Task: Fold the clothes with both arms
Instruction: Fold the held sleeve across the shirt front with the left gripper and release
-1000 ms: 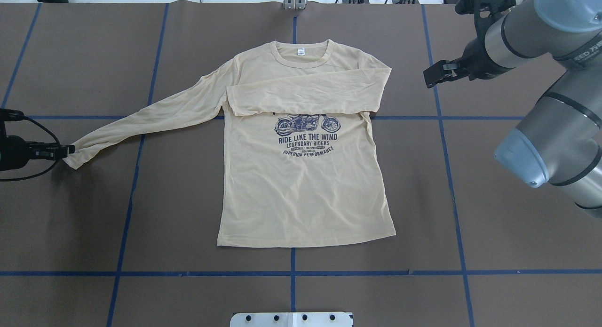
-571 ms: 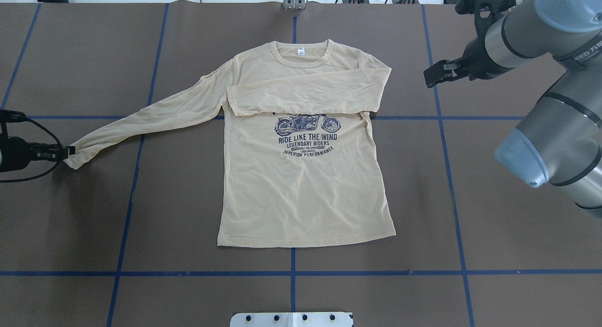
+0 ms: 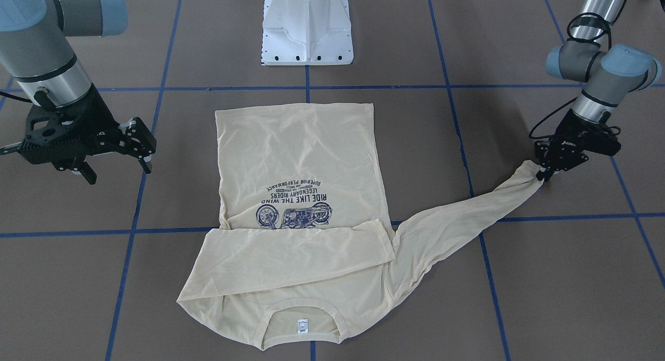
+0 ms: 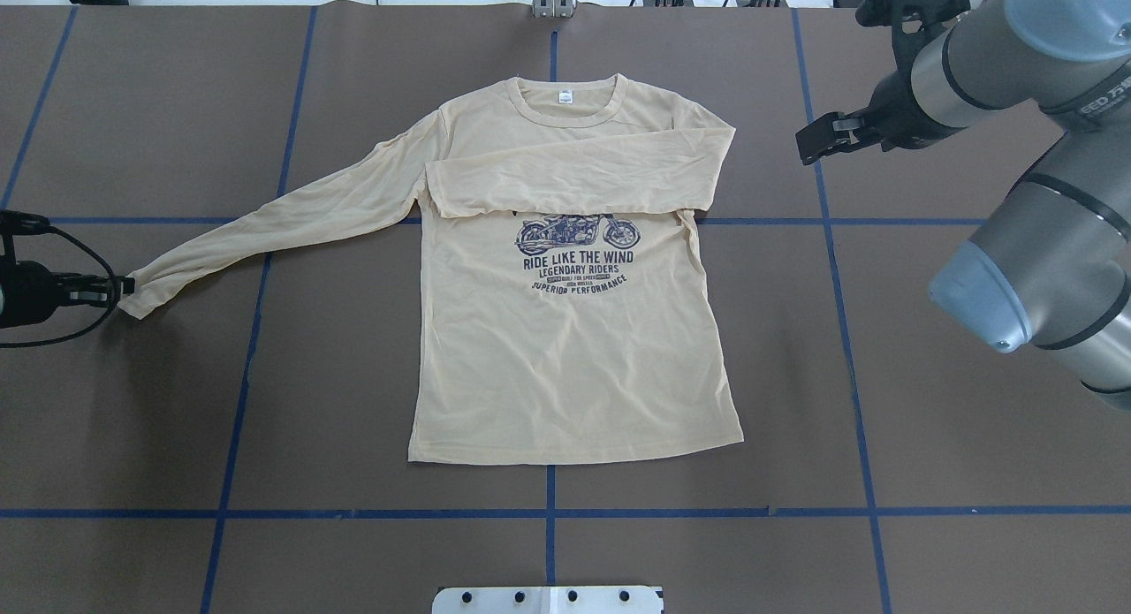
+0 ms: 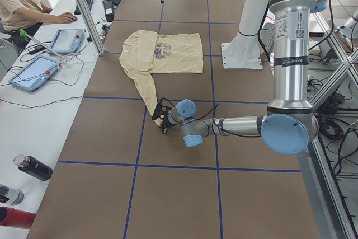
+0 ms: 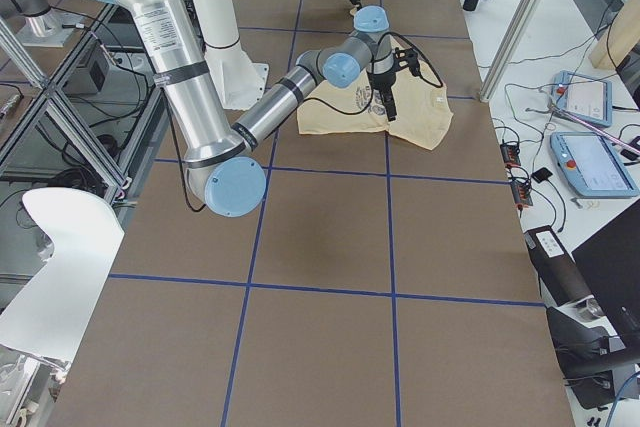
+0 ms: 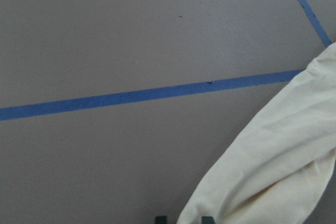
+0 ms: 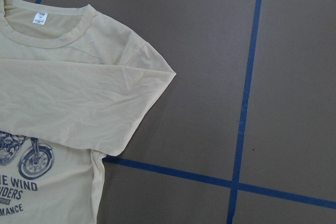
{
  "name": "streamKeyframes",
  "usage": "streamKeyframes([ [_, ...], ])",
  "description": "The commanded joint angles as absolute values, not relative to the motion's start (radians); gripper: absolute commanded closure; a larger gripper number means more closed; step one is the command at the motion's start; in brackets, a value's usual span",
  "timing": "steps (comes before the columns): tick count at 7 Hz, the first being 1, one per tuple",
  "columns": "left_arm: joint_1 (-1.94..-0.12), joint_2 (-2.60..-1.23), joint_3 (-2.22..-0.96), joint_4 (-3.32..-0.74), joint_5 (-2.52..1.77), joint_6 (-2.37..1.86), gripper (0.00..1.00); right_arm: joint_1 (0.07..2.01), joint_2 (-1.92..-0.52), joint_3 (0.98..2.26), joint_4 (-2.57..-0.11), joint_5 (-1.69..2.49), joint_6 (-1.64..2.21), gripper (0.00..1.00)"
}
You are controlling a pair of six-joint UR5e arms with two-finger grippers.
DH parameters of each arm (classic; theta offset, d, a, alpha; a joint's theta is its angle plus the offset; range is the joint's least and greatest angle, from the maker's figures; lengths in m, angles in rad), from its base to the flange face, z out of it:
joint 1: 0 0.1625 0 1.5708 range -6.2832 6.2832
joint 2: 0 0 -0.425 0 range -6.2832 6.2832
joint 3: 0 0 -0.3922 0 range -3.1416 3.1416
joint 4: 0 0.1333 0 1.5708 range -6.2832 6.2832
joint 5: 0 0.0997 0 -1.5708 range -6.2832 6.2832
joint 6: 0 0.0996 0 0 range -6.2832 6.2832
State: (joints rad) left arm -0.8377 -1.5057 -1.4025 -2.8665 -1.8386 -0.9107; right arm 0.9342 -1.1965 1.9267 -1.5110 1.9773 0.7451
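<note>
A thin pale cream-yellow long-sleeved T-shirt [image 4: 565, 367] lies flat and print-up in the middle of the brown paper-covered bench [image 4: 928, 420]. Its ribbed collar [image 4: 570, 110] points away from the robot. Its straight hem [image 4: 574, 453] runs just short of a blue tape line [image 4: 707, 512] in front of the white pedestal base [image 3: 307, 28].

The sleeve on the robot's right [image 4: 574, 177] is folded across the chest. Its lower edge covers the top of the navy motorcycle print [image 4: 576, 234], and its fold lines up with the shirt's right shoulder. The other sleeve [image 4: 292, 221] stretches out slantwise to the robot's left, crossing two tape lines. Its cuff [image 4: 137, 296] is the shirt's outermost edge on that side.

The left arm's fingers [image 4: 119, 286] are low at the bench, pinching that cuff; the wrist view shows cloth running in between the two dark tips. The right arm's fingers [image 4: 815, 143] are spread and hold nothing. They hang beside the folded shoulder, well apart from it, with a strip of brown bench and a tape line between them. Broad bench surface shows along both side seams and beyond the collar.
</note>
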Motion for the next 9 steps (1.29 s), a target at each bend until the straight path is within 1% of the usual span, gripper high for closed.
streamKeyframes([
  [1,-0.841,-1.503,-1.423,-2.867,-1.839,-0.908,1.00,0.934,-1.197,1.927,-1.511,1.977,0.747,0.00],
  [2,-0.842,-1.509,-1.465,-2.853,-1.851,-0.910,1.00,0.933,-1.197,1.925,-1.509,1.974,0.747,0.00],
  [3,-0.850,-1.531,-1.515,-2.759,-1.858,-0.910,1.00,0.933,-1.197,1.925,-1.509,1.973,0.747,0.00],
  [4,-0.854,-1.621,-1.599,-2.538,-1.853,-0.910,1.00,0.933,-1.197,1.924,-1.508,1.971,0.750,0.00],
  [5,-0.854,-1.755,-1.635,-2.347,-1.852,-0.920,1.00,0.931,-1.197,1.922,-1.506,1.968,0.750,0.00],
  [7,-0.850,-2.033,-1.629,-2.039,-1.853,-0.936,1.00,0.931,-1.196,1.922,-1.506,1.967,0.752,0.00],
  [8,-0.844,-2.133,-1.620,-1.946,-1.853,-1.015,1.00,0.931,-1.193,1.922,-1.506,1.967,0.753,0.00],
  [9,-0.827,-2.199,-1.606,-1.904,-1.853,-1.047,1.00,0.931,-1.190,1.921,-1.506,1.967,0.753,0.00],
])
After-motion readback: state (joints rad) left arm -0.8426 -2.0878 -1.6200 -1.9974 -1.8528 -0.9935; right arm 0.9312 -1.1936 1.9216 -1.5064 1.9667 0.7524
